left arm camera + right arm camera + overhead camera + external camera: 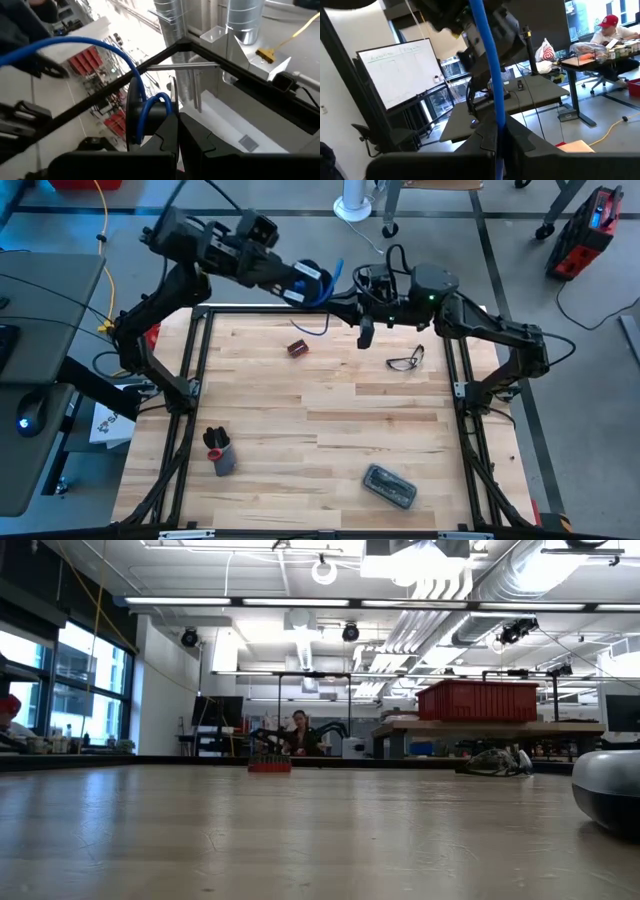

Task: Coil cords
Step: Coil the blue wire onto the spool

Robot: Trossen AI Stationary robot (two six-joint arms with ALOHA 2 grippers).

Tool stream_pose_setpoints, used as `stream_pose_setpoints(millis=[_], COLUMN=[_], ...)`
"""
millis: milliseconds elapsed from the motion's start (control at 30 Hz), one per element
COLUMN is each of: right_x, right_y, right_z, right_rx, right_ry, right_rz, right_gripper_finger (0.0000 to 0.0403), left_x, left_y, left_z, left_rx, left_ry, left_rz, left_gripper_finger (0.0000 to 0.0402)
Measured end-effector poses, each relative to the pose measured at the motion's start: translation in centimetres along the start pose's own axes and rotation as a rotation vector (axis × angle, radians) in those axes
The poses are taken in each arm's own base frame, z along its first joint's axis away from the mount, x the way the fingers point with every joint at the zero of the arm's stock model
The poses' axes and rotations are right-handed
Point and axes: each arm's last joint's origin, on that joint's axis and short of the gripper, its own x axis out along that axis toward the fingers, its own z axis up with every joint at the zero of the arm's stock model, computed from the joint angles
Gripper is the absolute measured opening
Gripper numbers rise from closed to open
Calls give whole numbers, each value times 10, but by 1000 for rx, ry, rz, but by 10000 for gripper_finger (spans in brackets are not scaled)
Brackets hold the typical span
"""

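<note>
The bench (330, 410) is made of pale wooden planks with a dark metal frame around it. Both arms are raised over its far edge, and I use this far edge as the landmark.

The reel (308, 282) is small, round and black, with a blue-white patch on its face. It is in the air just beyond the far edge, near the middle of it. The left hand (300, 280) is clenched on the reel. In the left wrist view the reel (135, 117) shows edge-on, as two upright dark rims with blue cord between them, at the tips of the two closed dark fingers (167, 137).

The cord (335, 280) is thin, smooth and blue. From the reel it runs a short way along the far edge toward the right hand (352, 308), so its long axis lies about parallel to this edge. A loose loop of the cord hangs down just inside the far edge. The right hand is clenched on the cord; in the right wrist view the cord (487, 65) comes straight out from between the closed fingers (487, 137).

On the bench near the far edge lie a small dark red block (297, 348) and thin dark-framed glasses (405, 360). Well away from the far edge are a grey cylinder with dark tip (219, 452) and a flat grey oblong case (389, 487).
</note>
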Motion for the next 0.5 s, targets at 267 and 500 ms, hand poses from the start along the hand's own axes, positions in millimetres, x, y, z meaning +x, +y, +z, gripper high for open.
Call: stream_pose_setpoints(millis=[267, 500], right_x=[0, 0], right_y=[1, -1], right_z=[-2, -7], right_rx=[1, 30], right_ry=[21, 73], right_rz=[29, 15], right_gripper_finger=[1, 0], left_x=[15, 31], left_y=[15, 32], left_z=[-11, -22], left_rx=[-146, -251], left_ry=[34, 74], left_rz=[44, 66], left_gripper_finger=[0, 0])
